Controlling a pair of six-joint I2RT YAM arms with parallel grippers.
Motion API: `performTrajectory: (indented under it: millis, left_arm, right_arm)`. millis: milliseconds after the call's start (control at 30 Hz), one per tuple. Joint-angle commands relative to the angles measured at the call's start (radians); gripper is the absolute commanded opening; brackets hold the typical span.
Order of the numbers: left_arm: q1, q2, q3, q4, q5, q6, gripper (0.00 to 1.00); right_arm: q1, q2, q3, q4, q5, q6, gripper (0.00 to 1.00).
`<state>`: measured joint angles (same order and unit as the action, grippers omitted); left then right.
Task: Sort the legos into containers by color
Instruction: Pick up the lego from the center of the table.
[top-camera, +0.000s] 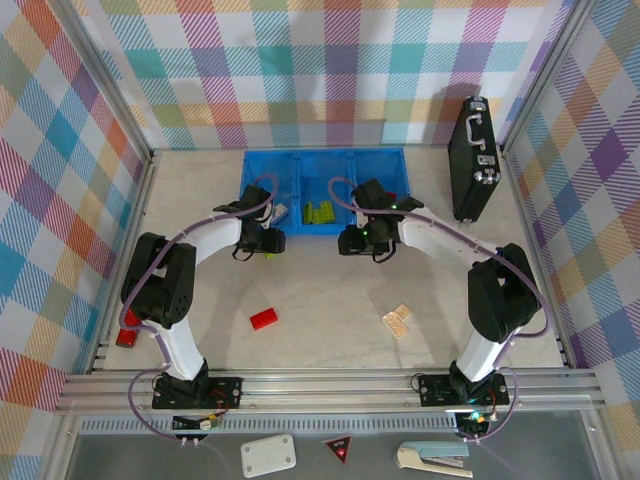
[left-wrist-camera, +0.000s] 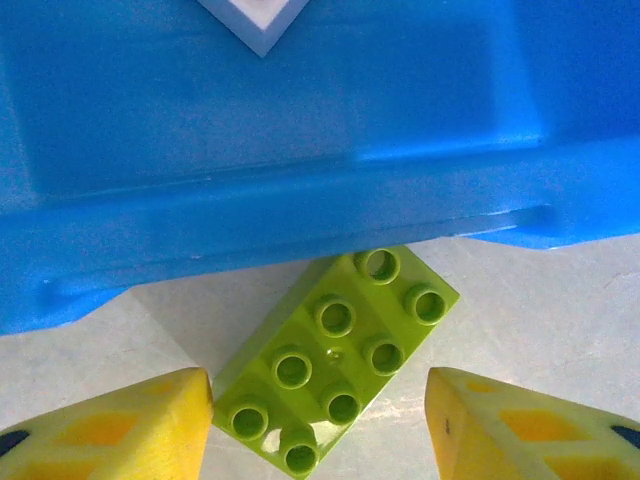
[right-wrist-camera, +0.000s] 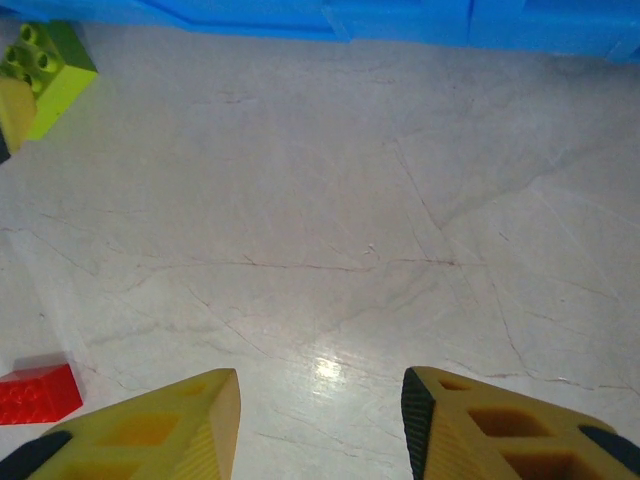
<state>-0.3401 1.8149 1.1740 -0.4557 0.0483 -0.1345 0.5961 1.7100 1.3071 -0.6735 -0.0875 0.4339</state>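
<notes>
A lime green lego lies studs-up on the table, right in front of the blue bin's near wall. My left gripper is open around it; the left finger sits against the brick's corner and the right finger stands apart from it. My right gripper hangs open over bare table with nothing between its fingers. The containers hold green legos in the middle compartment and a beige one in the left. A red lego and beige legos lie on the table.
A black case stands at the back right beside the bin. A red object sits at the table's left edge. In the right wrist view the green lego and the red lego are off to the left.
</notes>
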Motion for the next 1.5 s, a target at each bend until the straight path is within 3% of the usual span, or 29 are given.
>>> performTrajectory:
  millis: [0, 167, 567, 733, 833, 1000, 1367, 1467]
  left_arm:
    - [-0.026, 0.023, -0.008, -0.024, 0.001, 0.022, 0.58]
    - [-0.057, 0.011, -0.013, -0.036, -0.005, 0.026, 0.62]
    - [-0.139, -0.047, -0.031, -0.083, -0.068, 0.004, 0.60]
    - [-0.150, -0.063, -0.033, -0.096, -0.132, -0.012, 0.59]
    - [-0.150, -0.052, -0.017, -0.109, -0.167, -0.016, 0.65]
    - [-0.150, -0.015, 0.002, -0.110, -0.153, -0.005, 0.66]
    - [-0.150, 0.029, -0.002, -0.081, -0.114, 0.004, 0.55]
    - [-0.150, 0.023, -0.004, -0.081, -0.116, 0.006, 0.48]
  right_arm:
    - [0.008, -0.030, -0.015, -0.005, -0.002, 0.008, 0.48]
    - [0.008, -0.042, -0.020, -0.013, 0.003, 0.008, 0.48]
    - [0.013, -0.042, -0.020, -0.019, 0.002, 0.009, 0.48]
    - [0.014, -0.032, -0.015, -0.019, 0.000, 0.011, 0.48]
    - [0.017, -0.026, -0.009, -0.020, -0.001, 0.009, 0.48]
    - [0.019, -0.023, -0.007, -0.021, 0.000, 0.009, 0.48]
    - [0.021, -0.026, -0.017, -0.022, 0.002, 0.010, 0.48]
    - [0.022, -0.026, -0.016, -0.023, 0.002, 0.009, 0.48]
